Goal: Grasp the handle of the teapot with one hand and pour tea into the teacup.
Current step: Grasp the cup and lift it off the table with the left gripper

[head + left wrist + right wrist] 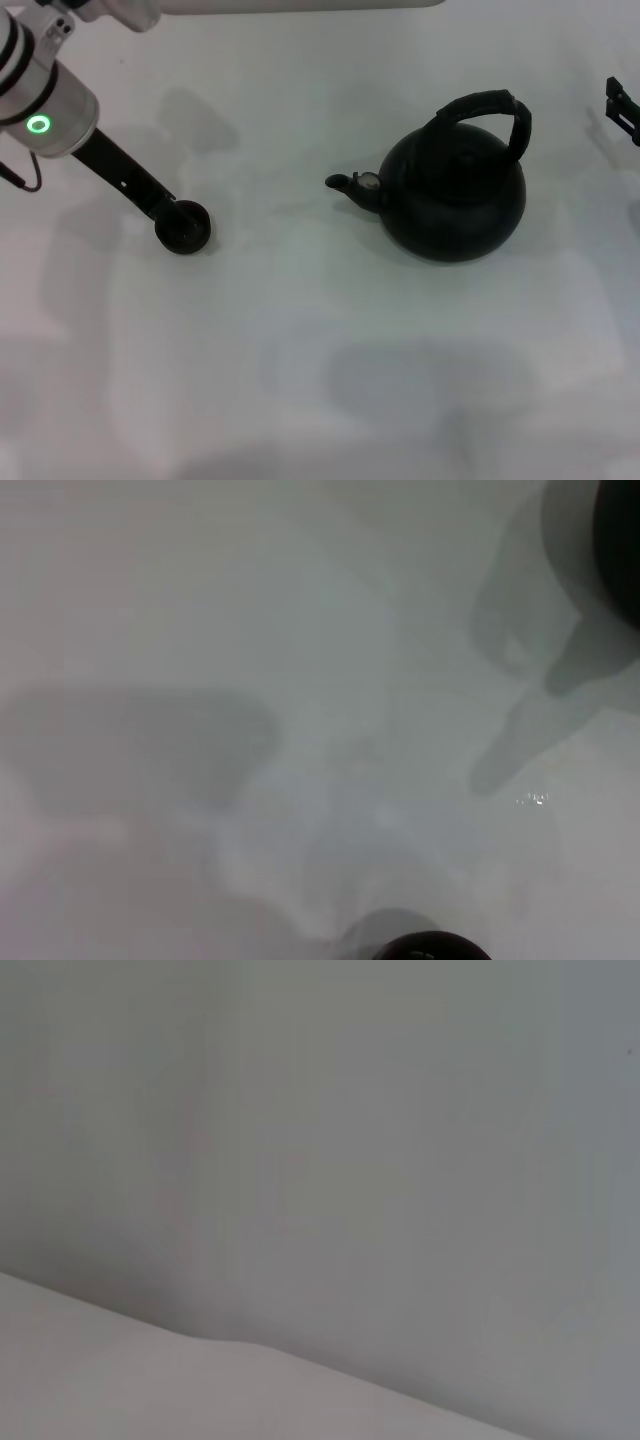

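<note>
The matte black teapot (455, 195) stands on the white table, right of centre in the head view, its spout (345, 183) pointing toward the robot's left. Its thick black arched handle (490, 108) spans the top, with nothing touching it. The small dark teacup (183, 227) sits at the left, well apart from the teapot. My left gripper (165, 210) reaches down from the upper left and its black tip meets the cup's rim. The left wrist view shows the teacup (430, 946) and part of the teapot (620, 530). My right gripper (622, 108) shows only at the right edge, away from the teapot. No tea is visible.
The white table (320, 380) stretches in front of the teapot and teacup. A black cable (20, 180) hangs by my left arm. The right wrist view shows only a plain grey surface and a pale edge (150, 1390).
</note>
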Controlling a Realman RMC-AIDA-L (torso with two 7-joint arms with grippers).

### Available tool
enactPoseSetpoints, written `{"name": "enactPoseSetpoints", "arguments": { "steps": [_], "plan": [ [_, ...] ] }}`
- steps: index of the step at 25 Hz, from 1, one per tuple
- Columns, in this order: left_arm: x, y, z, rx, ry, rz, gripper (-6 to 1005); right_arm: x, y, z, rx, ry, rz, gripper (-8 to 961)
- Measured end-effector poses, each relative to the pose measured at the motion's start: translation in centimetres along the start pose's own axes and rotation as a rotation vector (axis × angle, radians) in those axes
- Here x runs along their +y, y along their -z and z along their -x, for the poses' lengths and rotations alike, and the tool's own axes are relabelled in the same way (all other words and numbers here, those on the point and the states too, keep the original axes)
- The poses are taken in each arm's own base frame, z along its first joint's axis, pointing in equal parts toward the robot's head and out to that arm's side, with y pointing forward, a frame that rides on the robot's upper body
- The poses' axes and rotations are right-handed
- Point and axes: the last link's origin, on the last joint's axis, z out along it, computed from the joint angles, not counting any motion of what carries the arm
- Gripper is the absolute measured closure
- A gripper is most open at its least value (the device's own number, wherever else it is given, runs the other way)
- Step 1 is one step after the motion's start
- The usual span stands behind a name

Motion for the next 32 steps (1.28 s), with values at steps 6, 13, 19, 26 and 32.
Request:
{"name": "enactPoseSetpoints", "arguments": {
  "steps": [6, 13, 19, 26, 32],
  "plan": [
    [0.2, -0.3, 0.1, -0.018, -0.001, -0.002, 121, 0.0, 0.0, 0.1, -0.003, 0.002, 0.000, 109],
    [0.3, -0.9, 0.5, -0.045, 0.003, 0.000, 122, 0.0, 0.0, 0.1, -0.004, 0.010, -0.002, 109],
    [0.1, -1.3, 0.7, -0.048, 0.013, -0.004, 122, 0.0, 0.0, 0.1, -0.005, 0.012, 0.000, 109],
    [-0.3, -1.5, 0.7, -0.031, 0.016, -0.020, 121, 0.0, -0.1, 0.2, -0.007, 0.014, 0.001, 109],
    [-0.3, -2.1, 0.7, -0.037, 0.012, -0.017, 121, 0.0, -0.1, 0.2, -0.007, 0.014, 0.001, 109]
  ]
}}
